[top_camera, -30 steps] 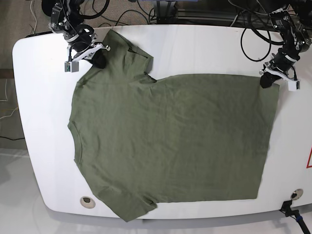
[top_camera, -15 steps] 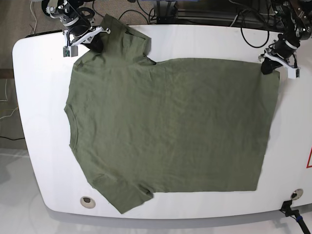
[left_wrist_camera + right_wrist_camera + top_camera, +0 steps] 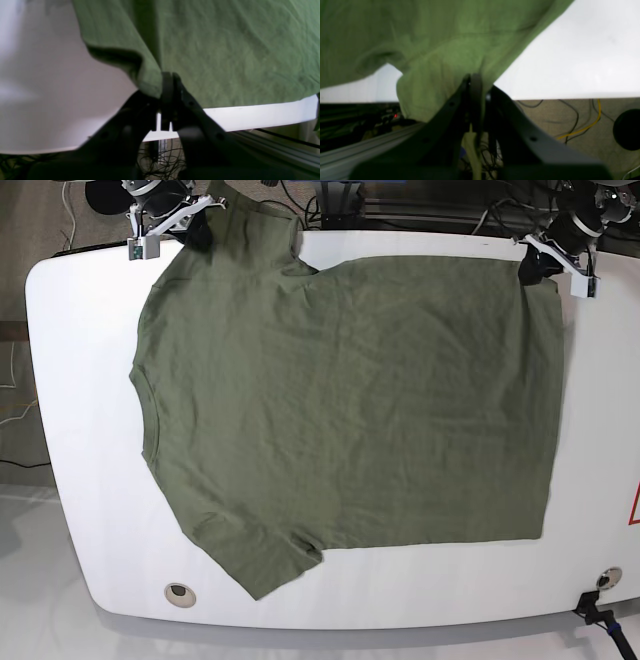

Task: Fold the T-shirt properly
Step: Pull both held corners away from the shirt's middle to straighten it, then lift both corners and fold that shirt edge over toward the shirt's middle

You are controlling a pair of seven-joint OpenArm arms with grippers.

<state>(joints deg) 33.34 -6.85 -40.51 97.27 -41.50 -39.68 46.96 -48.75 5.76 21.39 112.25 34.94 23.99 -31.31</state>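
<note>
Both arms reach to the far corners; the left gripper (image 3: 535, 268) and right gripper (image 3: 197, 230) have jaws clamped together.

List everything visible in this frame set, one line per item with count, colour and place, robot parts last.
T-shirt: one, olive green, spread flat over most of the table, neck toward the base view's left, far edge reaching the table's far side.
Table: one, white, rounded corners, under the shirt.
Round insets: two, grey, near-left and near-right corners of the table.
Cables: several, black, on the floor beyond the far edge; one yellow cable in the right wrist view.
Warning label: one, red and white, at the base view's right border, cut off.
Left hand: one, black, shut on the shirt's hem corner.
Right hand: one, black, shut on the sleeve and shoulder fabric.
</note>
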